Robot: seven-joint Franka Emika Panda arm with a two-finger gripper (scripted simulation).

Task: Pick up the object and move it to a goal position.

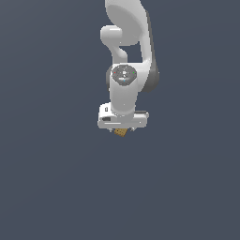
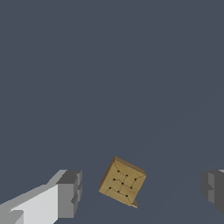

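Straddling the tan block (image 2: 122, 182), the tool (image 2: 142, 192) gapes wide.

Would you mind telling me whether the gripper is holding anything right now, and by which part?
Nothing is held. The gripper is open, and the block sits between its fingers, touching neither.

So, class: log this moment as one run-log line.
tool: open | block: between fingers, untouched, tilted | phase: pre-grasp
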